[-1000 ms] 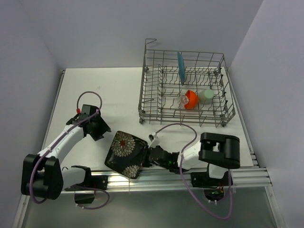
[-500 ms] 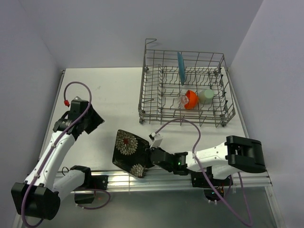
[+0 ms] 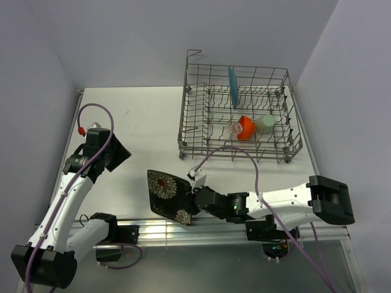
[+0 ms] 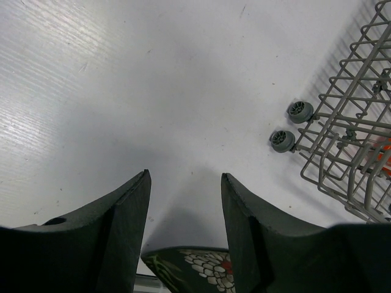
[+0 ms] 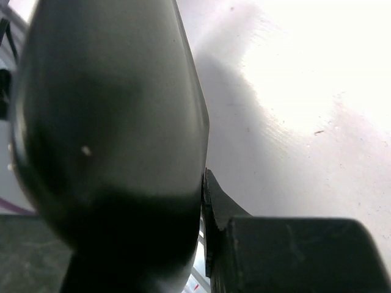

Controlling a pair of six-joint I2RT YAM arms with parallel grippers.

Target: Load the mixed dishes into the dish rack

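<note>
My right gripper (image 3: 194, 203) is shut on the black square plate with white flowers (image 3: 166, 196) and holds it tilted on edge near the table's front edge. In the right wrist view the plate's dark underside (image 5: 110, 140) fills the left, pressed against one finger (image 5: 220, 213). The grey wire dish rack (image 3: 201, 131) stands at the back right. It holds the teal plate (image 3: 233, 87) upright, the orange-red bowl (image 3: 245, 127), the pale green cup (image 3: 266, 123) and the small clear glass (image 3: 236, 129). My left gripper (image 3: 120, 154) is open and empty at the left. The plate's top edge (image 4: 195, 268) shows between its fingers.
The rack's grey wheels (image 4: 283, 140) and wire side (image 4: 348, 152) show at the right of the left wrist view. An aluminium rail (image 3: 214, 226) runs along the table's front edge, under the plate. White walls close in the left and right sides.
My right arm lifted the flower plate a little and turned it. My left arm drew back up and to the left, away from the plate.
</note>
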